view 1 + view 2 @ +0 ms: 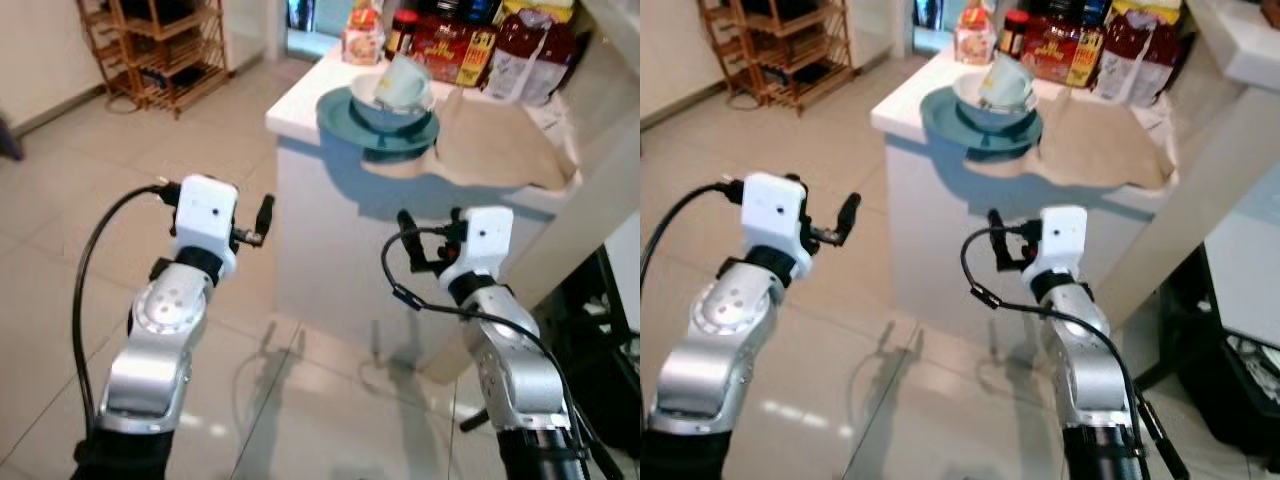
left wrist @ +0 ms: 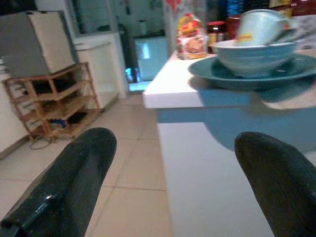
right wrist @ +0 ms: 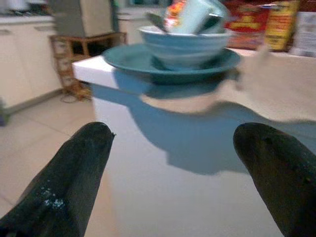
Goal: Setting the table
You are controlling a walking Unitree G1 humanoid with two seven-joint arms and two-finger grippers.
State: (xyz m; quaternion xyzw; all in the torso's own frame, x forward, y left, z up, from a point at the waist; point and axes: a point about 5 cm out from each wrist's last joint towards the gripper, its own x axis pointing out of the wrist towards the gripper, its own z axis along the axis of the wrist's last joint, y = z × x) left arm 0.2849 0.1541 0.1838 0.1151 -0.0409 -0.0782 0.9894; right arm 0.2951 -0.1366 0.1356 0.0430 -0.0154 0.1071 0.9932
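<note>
While both tools, left tool [image 1: 262, 222] and right tool [image 1: 428, 240], hang wide apart low in frame, the plate [image 1: 378, 128] overhangs the surface [image 1: 300, 105] edge at upper centre.

You see a teal plate [image 1: 345, 112] on a white counter [image 1: 300, 105], a paler blue bowl [image 1: 385, 113] on it, and a mint-green cup [image 1: 405, 80] in the bowl. Beside them lies a beige cloth [image 1: 500, 150], with red and yellow packets [image 1: 455, 45] behind, and the floor [image 1: 60, 180] is pale beige tile. Your arms [image 1: 165, 320] are silver with white wrists, black fingers [image 2: 74, 182] and black cables [image 1: 95, 250]; the rack [image 1: 165, 50] is reddish-brown wood.
</note>
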